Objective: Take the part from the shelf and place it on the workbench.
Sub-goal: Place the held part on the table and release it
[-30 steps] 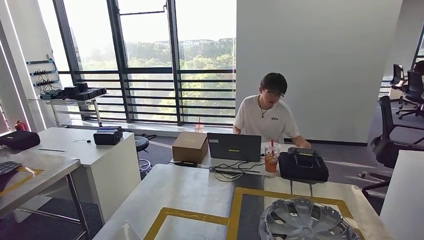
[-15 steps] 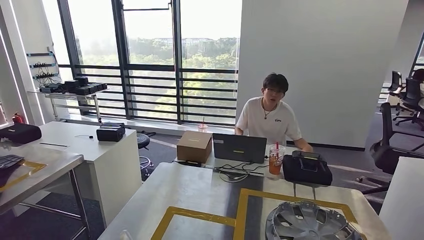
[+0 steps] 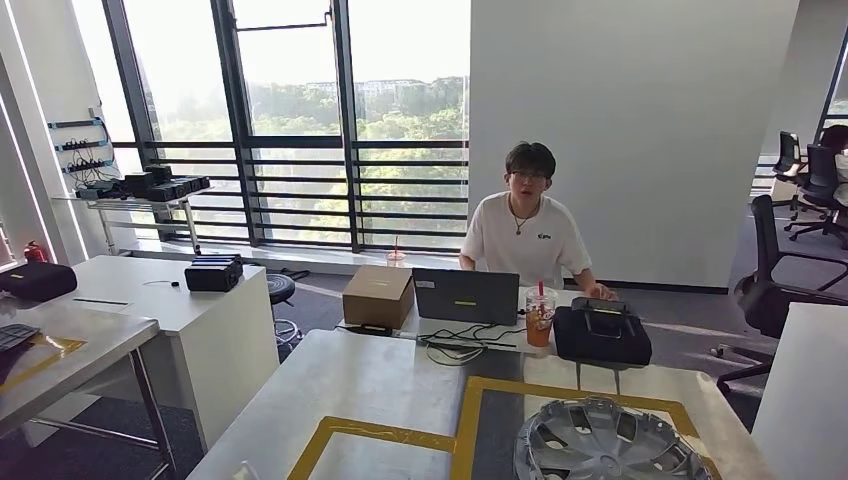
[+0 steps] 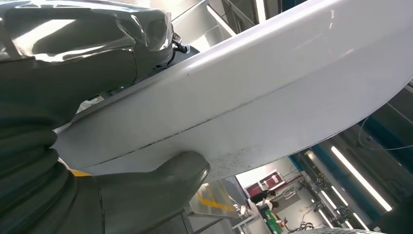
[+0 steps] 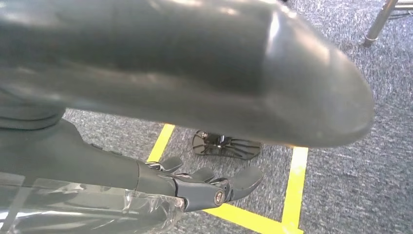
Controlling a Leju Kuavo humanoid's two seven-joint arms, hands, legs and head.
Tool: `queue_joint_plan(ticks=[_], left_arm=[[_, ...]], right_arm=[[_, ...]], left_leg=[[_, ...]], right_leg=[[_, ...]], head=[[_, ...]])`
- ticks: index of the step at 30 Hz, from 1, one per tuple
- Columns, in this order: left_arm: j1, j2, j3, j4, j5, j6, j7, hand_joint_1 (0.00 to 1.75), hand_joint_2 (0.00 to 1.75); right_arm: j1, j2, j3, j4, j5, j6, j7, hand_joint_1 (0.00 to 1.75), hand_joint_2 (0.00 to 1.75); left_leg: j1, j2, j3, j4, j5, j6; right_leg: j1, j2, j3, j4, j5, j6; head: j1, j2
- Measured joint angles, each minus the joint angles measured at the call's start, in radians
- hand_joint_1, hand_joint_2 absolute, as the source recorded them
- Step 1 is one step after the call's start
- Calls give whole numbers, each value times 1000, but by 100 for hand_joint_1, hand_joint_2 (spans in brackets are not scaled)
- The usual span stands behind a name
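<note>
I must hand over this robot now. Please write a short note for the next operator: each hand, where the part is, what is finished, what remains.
Left hand: grips the white part, thumb on one face, fingers on the other.
Right hand: holds nothing, fingers apart, hanging over grey carpet with yellow floor tape.
Workbench: directly ahead, with yellow-taped zones; a silver wheel cover lies in the zone on the robot's right. A person sits behind it at a laptop.
Done: the part is off the shelf and in hand.
Left: set the part down on the workbench and let go.
</note>
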Motion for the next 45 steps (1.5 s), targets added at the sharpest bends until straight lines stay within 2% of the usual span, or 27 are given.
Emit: queue_joint_plan(ticks=[2, 3, 4, 5, 7, 8, 10, 12, 14, 16, 17, 18, 19, 21, 23, 26, 28, 29, 31, 32, 33, 34, 36, 38, 40, 43, 45], left_arm=[[0, 3, 1, 0, 4, 0, 1, 175, 175], [0, 4, 1, 0, 5, 0, 2, 175, 175], [0, 5, 2, 0, 6, 1, 3, 175, 175], [-1, 5, 2, 0, 6, 2, 4, 175, 175], [-2, 6, 3, 0, 7, 3, 6, 175, 175], [-3, 6, 3, -1, 7, 4, 7, 175, 175], [-3, 7, 4, -2, 9, 4, 9, 175, 175], [-4, 6, 4, -4, 9, 4, 9, 175, 175], [-5, 5, 4, -6, 10, 4, 10, 175, 175], [-5, 5, 3, -7, 10, 4, 11, 175, 175], [-5, 6, 3, -7, 10, 4, 12, 175, 175], [-5, 6, 2, -7, 9, 4, 13, 175, 175], [-5, 6, 2, -7, 7, 4, 14, 175, 175], [-5, 6, 3, -7, 3, 4, 16, 175, 175], [-6, 6, 3, -7, -6, 6, 17, 175, 175], [-8, 7, 4, -8, -83, 27, 17, 175, 175], [-16, 11, 3, -8, -177, 50, 18, 175, 175], [-26, 15, 2, -7, -232, 61, 19, 175, 175], [-50, 22, -3, 1, -324, 74, 24, 175, 175], [-60, 25, -6, 8, -352, 77, 27, 175, 175], [-68, 28, -9, 16, -367, 77, 29, 175, 175], [-75, 30, -12, 22, -374, 77, 31, 175, 175], [-91, 33, -19, 28, -388, 78, 33, 175, 175], [-112, 35, -27, 35, -423, 84, 38, 175, 175], [-137, 38, -41, 51, -476, 94, 47, 175, 175], [-178, 39, -65, 85, -551, 107, 63, 175, 175], [-208, 38, -84, 114, -588, 117, 71, 175, 175]], right_arm=[[0, -2, 0, 1, -4, -2, 0, 0, 0], [0, -4, -1, 3, -5, -4, 0, 0, 0], [-1, -5, -1, 6, -6, -8, 0, 0, 0], [-2, -7, -2, 9, -7, -13, 0, 0, 0], [-5, -10, -2, 16, -9, -23, -1, 0, 0], [-6, -13, -2, 19, -9, -28, -2, 0, 0], [-6, -19, -2, 25, -5, -37, -4, 0, 0], [-6, -23, -2, 33, 3, -46, -7, 0, 0], [-7, -27, -1, 41, 9, -51, -8, 0, 0], [-9, -32, -1, 47, 11, -52, -8, 0, 0], [-10, -34, -1, 50, 11, -52, -8, 0, 0], [-10, -35, -1, 53, 12, -52, -8, 0, 0], [-10, -36, -1, 55, 12, -52, -8, 0, 0], [-10, -39, -1, 59, 13, -53, -8, 0, 0], [-11, -43, -2, 62, 13, -53, -8, 0, 0], [-11, -46, -2, 68, 22, -57, -12, 0, 0], [-11, -48, -2, 75, 33, -65, -19, 0, 0], [-11, -50, -2, 80, 39, -71, -24, 0, 0], [-12, -56, -2, 92, 48, -83, -31, 0, 0], [-12, -58, -2, 99, 50, -88, -33, 0, 0], [-12, -61, -2, 106, 51, -91, -33, 0, 0], [-12, -64, -2, 112, 52, -93, -33, 0, 0], [-12, -67, -2, 122, 54, -97, -34, 0, 0], [-14, -70, -2, 134, 55, -103, -35, 0, 0], [-16, -76, -2, 148, 55, -111, -35, 0, 0], [-17, -80, -2, 162, 55, -116, -35, 0, 0], [-17, -82, -2, 165, 52, -112, -35, 0, 0]], left_leg=[[3, 0, -44, 89, -27, -3], [4, -1, -42, 85, -15, -4], [5, -2, -20, 43, 13, -3], [6, -7, 17, -29, 50, 0], [5, -24, 81, -155, 92, 5], [3, -31, 95, -186, 97, 8], [-3, -30, 95, -194, 97, 17], [0, -24, 101, -206, 107, 34], [3, -19, 107, -217, 117, 47], [0, -15, 104, -218, 120, 51], [-1, -12, 103, -218, 120, 51], [-2, -11, 103, -218, 120, 52], [-3, -10, 103, -218, 120, 51], [-3, -9, 105, -217, 119, 48], [-8, -9, 105, -216, 117, 40], [-8, -9, 104, -216, 116, 23], [-5, -8, 90, -188, 95, 13], [-4, -7, 69, -144, 69, 8], [0, -6, 6, -8, 5, 1], [1, -5, -23, 51, -14, -1], [2, -5, -37, 80, -17, -2], [2, -4, -30, 67, 1, -1], [2, -4, 35, -64, 71, 5], [-3, -4, 96, -186, 110, 14], [-9, -5, 107, -215, 112, 22], [-5, -5, 108, -229, 127, 42], [-3, -3, 107, -236, 134, 51]], right_leg=[[1, 3, -1, 0, 0, 0], [1, 6, 0, 1, 0, 0], [1, 11, 1, 1, 0, 0], [1, 17, 3, 1, 0, 1], [5, 27, 2, 1, 3, 7], [6, 30, 0, 1, 5, 12], [4, 34, -3, -5, 10, 25], [2, 30, -9, -2, 9, 34], [3, 19, -43, 68, -28, 32], [3, 13, -109, 205, -84, 28], [4, 13, -134, 258, -100, 29], [4, 12, -142, 276, -101, 34], [3, 11, -129, 252, -87, 41], [3, 6, -55, 107, -35, 49], [6, 3, 2, -3, -1, 40], [10, 3, 12, -21, 8, 19], [5, 3, 14, -26, 12, 7], [2, 3, 15, -28, 13, 3], [3, 2, 14, -28, 13, -1], [3, 2, 14, -27, 13, -1], [4, 2, 14, -27, 13, -1], [4, 3, 15, -27, 13, -1], [5, 5, 19, -27, 13, 0], [11, 6, 18, -26, 14, 5], [13, 6, 12, -28, 18, 15], [11, 5, -2, -12, 12, 28], [10, 5, -52, 87, -34, 26]], head=[[-1, 0], [-1, 0], [-1, 0], [-1, 0], [-2, 0], [-2, 0], [-2, 0], [-1, 0], [2, 0], [5, 0], [5, 0], [6, 0], [7, 0], [8, 0], [9, 0], [8, 0], [6, 0], [5, 0], [2, 0], [2, 0], [1, 0], [0, 0], [-1, 0], [-2, 0], [-1, 0], [0, 0], [3, 0]])
